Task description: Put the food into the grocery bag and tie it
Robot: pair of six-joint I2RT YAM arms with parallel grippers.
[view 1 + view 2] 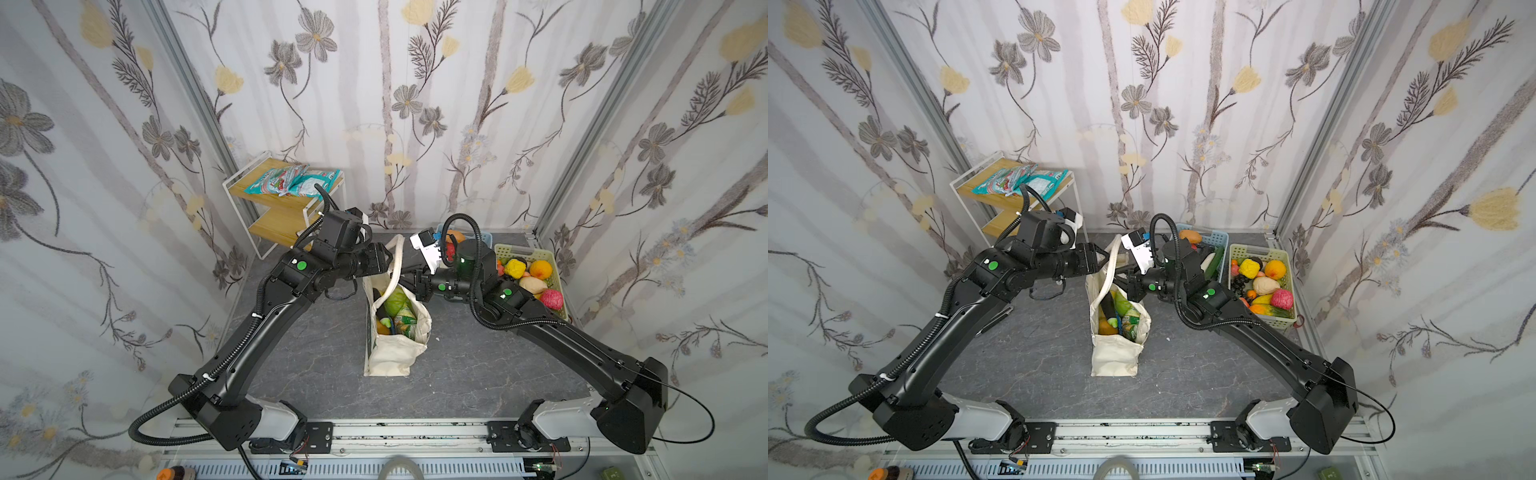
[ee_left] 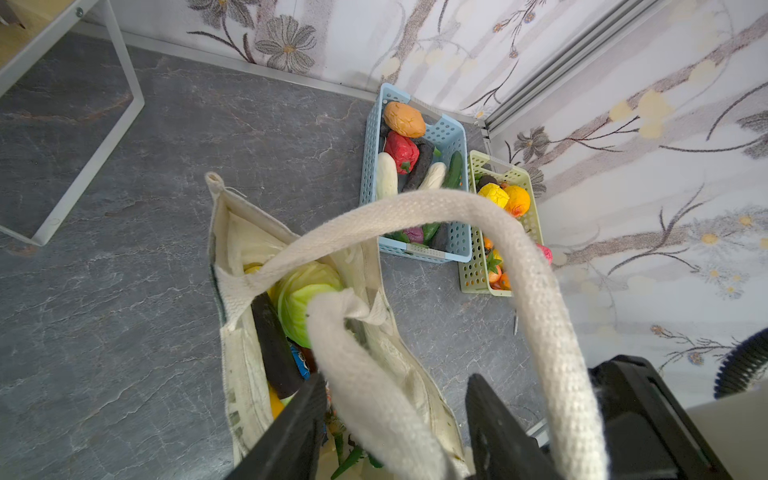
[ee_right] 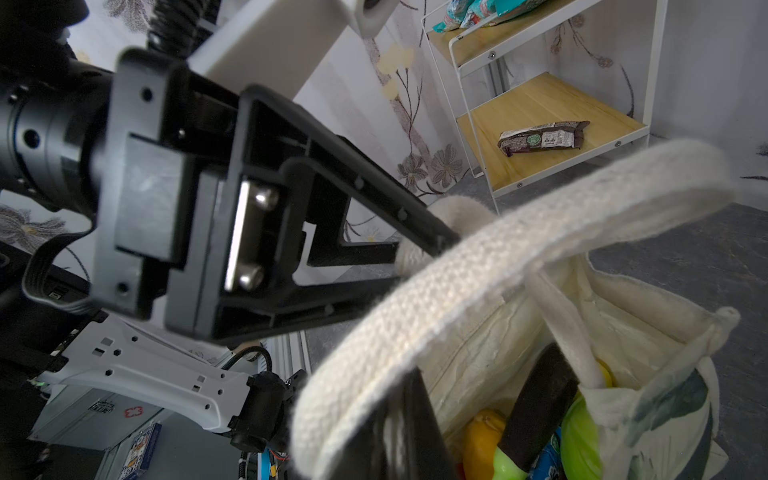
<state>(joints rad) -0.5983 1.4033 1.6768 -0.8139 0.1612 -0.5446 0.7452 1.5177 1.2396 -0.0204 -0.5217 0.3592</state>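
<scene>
The cream grocery bag (image 1: 390, 353) (image 1: 1115, 357) stands upright mid-table, its mouth open. Inside lies food: a green cabbage (image 1: 395, 301) (image 2: 303, 291), a green snack packet (image 1: 405, 322), a yellow fruit (image 3: 482, 436) and a dark long vegetable (image 2: 274, 345). My left gripper (image 1: 390, 257) (image 2: 397, 378) hangs over the bag's far end, jaws apart, with one cream handle strap (image 2: 374, 395) passing between them. The other handle strap (image 2: 519, 257) (image 3: 498, 270) arches up to my right gripper (image 1: 409, 282) (image 3: 407, 424), which is shut on it.
A blue basket (image 2: 453, 141) and a pale green basket (image 1: 515, 251) of toy produce stand at the back right. A white-framed wooden shelf rack (image 1: 286, 216) at the back left holds teal packets (image 1: 291, 183) and a dark packet (image 3: 540, 139).
</scene>
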